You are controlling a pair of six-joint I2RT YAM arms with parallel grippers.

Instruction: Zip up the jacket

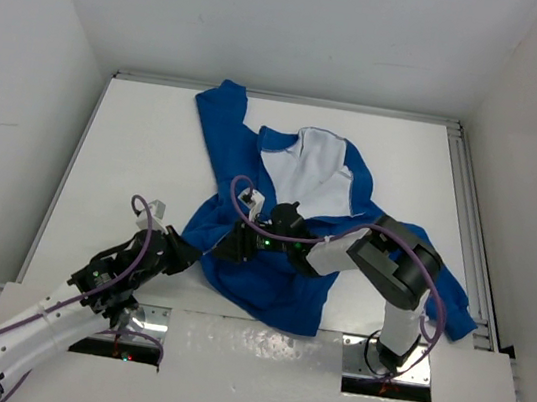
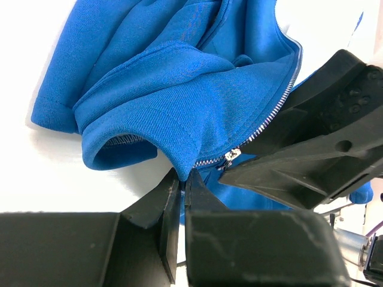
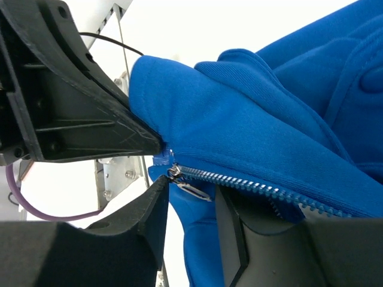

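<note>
The jacket lies crumpled across the middle of the bench, front side up, with its collar end toward the far wall and the white lining exposed there. 1 sleeve extends toward the far left and the other runs under the right arm toward the right edge. The left arm reaches in from the near left corner to the hem at the near left of the garment. In the left wrist view, the left fingers are pressed together on the bottom edge of the hem, just beside the lower end of the zipper. The hem fabric is raised off the bench at that point. The right arm bends back across the jacket, and the right fingers meet the same spot from the opposite side, close to the left fingers. In the right wrist view, the 2 right fingers stand partly apart, with the zipper slider, its metal pull tab and a fold of blue fabric between them. Whether they press on the tab cannot be determined. The slider sits at the bottom end of the teeth.
</note>
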